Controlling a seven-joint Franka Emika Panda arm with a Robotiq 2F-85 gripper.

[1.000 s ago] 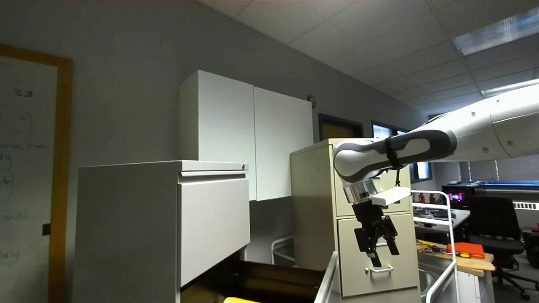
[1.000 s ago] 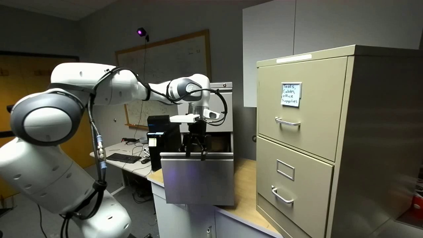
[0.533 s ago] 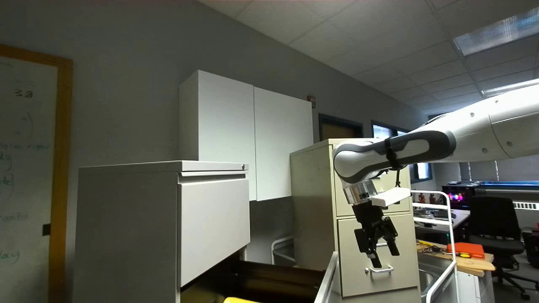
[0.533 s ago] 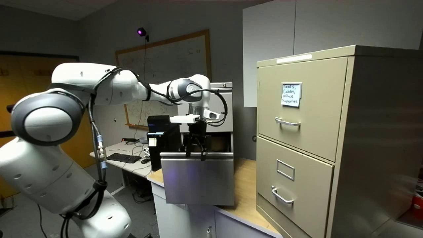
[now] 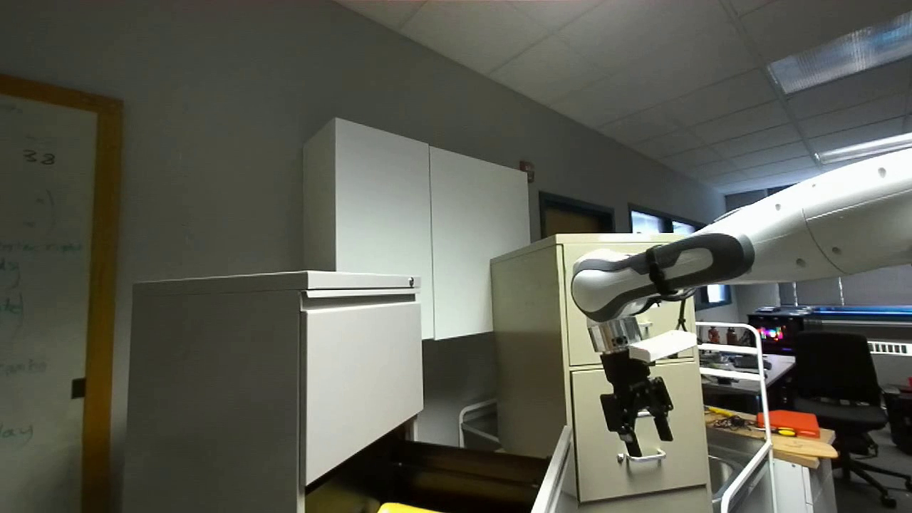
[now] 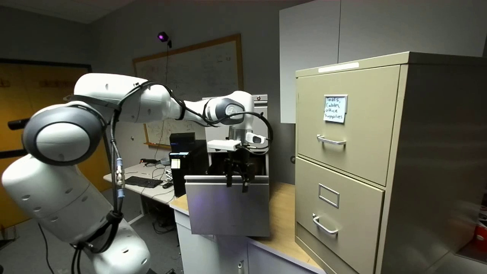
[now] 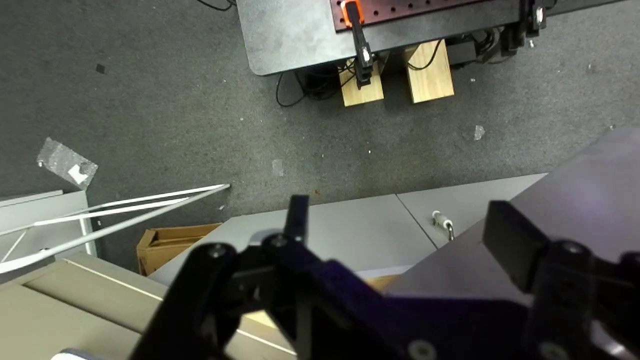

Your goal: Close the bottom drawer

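Yellow thing (image 5: pixel 402 508) in the open bottom drawer (image 5: pixel 555 474), partly out of frame

Over the last half-second, in an exterior view: black two-fingered gripper (image 6: pixel 237 186) displaced toward 4 o'clock; its lower end now overlaps, in line of sight, the flat face below the rim of the wide grey bottom drawer (image 6: pixel 228 213). White-and-grey jointed robot arm (image 6: pixel 156 104) shifted likewise at its gripper end; rounded grey-and-white elbow (image 6: pixel 62 141) toward 3 o'clock. In an exterior view: oblong white block (image 5: pixel 662 345) lower, toward 6 o'clock; smooth white forearm (image 5: pixel 776 242) toward 8 o'clock.
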